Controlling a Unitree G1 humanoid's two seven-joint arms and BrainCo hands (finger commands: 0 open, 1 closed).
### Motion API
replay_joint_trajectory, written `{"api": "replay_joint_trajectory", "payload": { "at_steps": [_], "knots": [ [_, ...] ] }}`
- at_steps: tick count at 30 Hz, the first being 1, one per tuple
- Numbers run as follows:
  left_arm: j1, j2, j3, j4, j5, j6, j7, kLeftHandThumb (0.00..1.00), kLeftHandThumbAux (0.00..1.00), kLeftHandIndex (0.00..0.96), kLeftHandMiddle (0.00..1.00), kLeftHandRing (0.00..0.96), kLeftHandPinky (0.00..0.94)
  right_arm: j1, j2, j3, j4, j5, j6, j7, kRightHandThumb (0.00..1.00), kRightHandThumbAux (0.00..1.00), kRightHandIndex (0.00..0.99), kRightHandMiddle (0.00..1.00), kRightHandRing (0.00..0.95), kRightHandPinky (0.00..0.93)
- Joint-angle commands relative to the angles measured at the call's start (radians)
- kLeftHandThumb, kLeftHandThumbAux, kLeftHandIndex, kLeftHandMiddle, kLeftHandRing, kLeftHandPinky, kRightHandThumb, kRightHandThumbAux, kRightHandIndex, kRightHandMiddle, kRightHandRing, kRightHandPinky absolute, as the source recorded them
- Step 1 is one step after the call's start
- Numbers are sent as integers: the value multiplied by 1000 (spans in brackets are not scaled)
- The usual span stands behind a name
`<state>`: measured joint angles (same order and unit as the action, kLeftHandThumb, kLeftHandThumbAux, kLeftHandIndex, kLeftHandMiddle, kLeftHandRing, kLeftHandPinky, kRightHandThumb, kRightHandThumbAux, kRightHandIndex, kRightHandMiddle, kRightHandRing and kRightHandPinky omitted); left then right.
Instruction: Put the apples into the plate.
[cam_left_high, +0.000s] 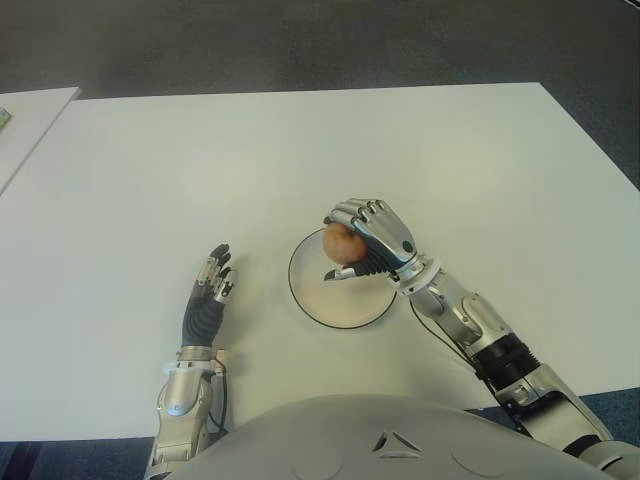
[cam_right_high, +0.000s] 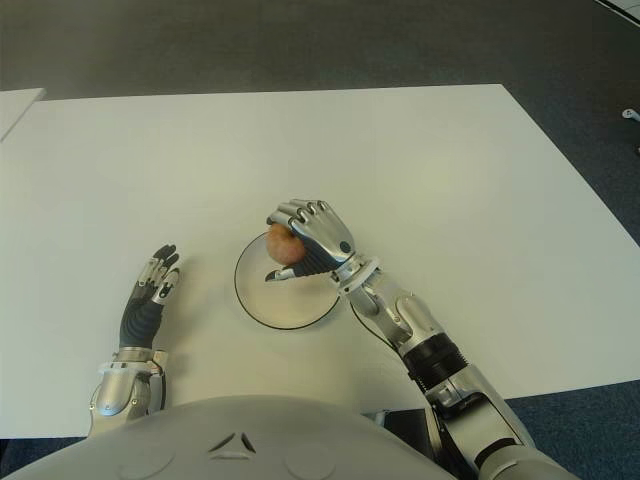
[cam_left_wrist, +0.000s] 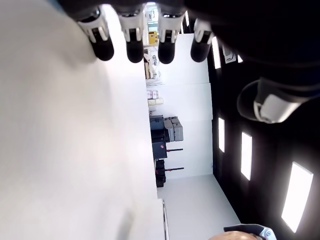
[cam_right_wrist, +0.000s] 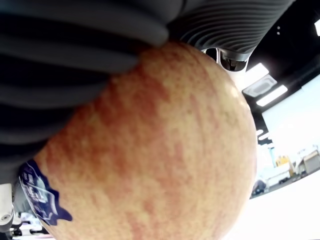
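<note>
Nearest the robot's body, at the near edge of the white table (cam_left_high: 150, 170), the left hand (cam_left_high: 207, 295) shows with its fingers (cam_left_wrist: 135, 47) stretched out straight and holding nothing, well to the left of the plate (cam_left_high: 318, 306). Just beyond and to the right, the plate lies flat on the table not far from that near edge, a shallow white round dish with a dark rim. Over its far part, the right hand (cam_left_high: 372, 240) is curled tightly around an apple (cam_left_high: 341, 243), its fingers (cam_right_wrist: 75, 55) wrapped over the top of the fruit; the apple is red-and-yellow streaked and carries a small dark blue sticker (cam_right_wrist: 40, 197). Whether the apple touches the plate cannot be told. Farther off the tabletop runs bare to its far edge, with dark floor (cam_left_high: 300, 45) behind it and the corner of a second white table (cam_left_high: 25, 115) at the far left.
</note>
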<state>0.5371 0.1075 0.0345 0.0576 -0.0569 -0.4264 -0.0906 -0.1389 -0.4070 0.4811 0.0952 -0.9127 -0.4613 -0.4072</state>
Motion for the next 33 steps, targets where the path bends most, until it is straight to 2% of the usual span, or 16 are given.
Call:
{"api": "replay_joint_trajectory", "payload": {
  "at_steps": [1, 2, 5, 7, 8, 9, 12, 14, 17, 20, 27, 33],
  "knots": [
    [42, 5, -30, 25, 24, 64, -26, 35, 389, 0, 0, 0, 0, 26, -5, -23, -25, 28, 5, 29, 995, 591, 803, 833, 820, 815],
    [42, 5, -31, 24, 25, 66, -25, 36, 388, 0, 0, 0, 0, 30, -7, -27, -30, 31, 4, 34, 994, 592, 799, 825, 807, 800],
    [46, 7, -32, 19, 25, 69, -24, 38, 385, 0, 0, 0, 0, 44, -13, -38, -46, 38, -1, 45, 902, 643, 548, 626, 723, 691],
    [49, 9, -32, 17, 21, 71, -27, 38, 384, 0, 0, 0, 0, 47, -28, -39, -59, 31, -4, 73, 877, 655, 490, 578, 669, 622],
    [49, 10, -32, 19, 19, 71, -29, 38, 384, 0, 0, 0, 0, 46, -36, -38, -65, 26, -5, 88, 808, 675, 464, 493, 522, 468],
    [48, 11, -32, 22, 16, 70, -30, 37, 384, 0, 0, 0, 0, 45, -45, -37, -72, 18, -4, 106, 764, 688, 447, 438, 427, 368],
    [49, 12, -32, 25, 12, 67, -32, 36, 387, 0, 0, 0, 0, 49, -69, -37, -96, -7, 3, 141, 482, 497, 323, 275, 214, 173],
    [49, 13, -32, 27, 11, 65, -32, 34, 388, 0, 0, 0, 0, 53, -80, -39, -111, -19, 8, 159, 398, 434, 266, 207, 136, 97],
    [47, 14, -31, 31, 9, 59, -32, 33, 389, 0, 0, 0, 0, 58, -96, -43, -134, -29, 16, 190, 319, 367, 197, 134, 60, 32],
    [48, 14, -31, 32, 9, 55, -31, 31, 391, 0, 0, 0, 0, 63, -102, -45, -148, -30, 19, 209, 265, 311, 137, 82, 19, 10],
    [52, 15, -33, 28, 16, 50, -27, 28, 389, 0, 0, 0, 0, 75, -110, -52, -173, -22, 26, 249, 202, 233, 46, 15, 1, 0],
    [53, 14, -37, 23, 18, 52, -26, 25, 391, 0, 0, 0, 0, 87, -112, -62, -191, -5, 32, 288, 177, 210, 29, 1, 0, 0]
  ]
}}
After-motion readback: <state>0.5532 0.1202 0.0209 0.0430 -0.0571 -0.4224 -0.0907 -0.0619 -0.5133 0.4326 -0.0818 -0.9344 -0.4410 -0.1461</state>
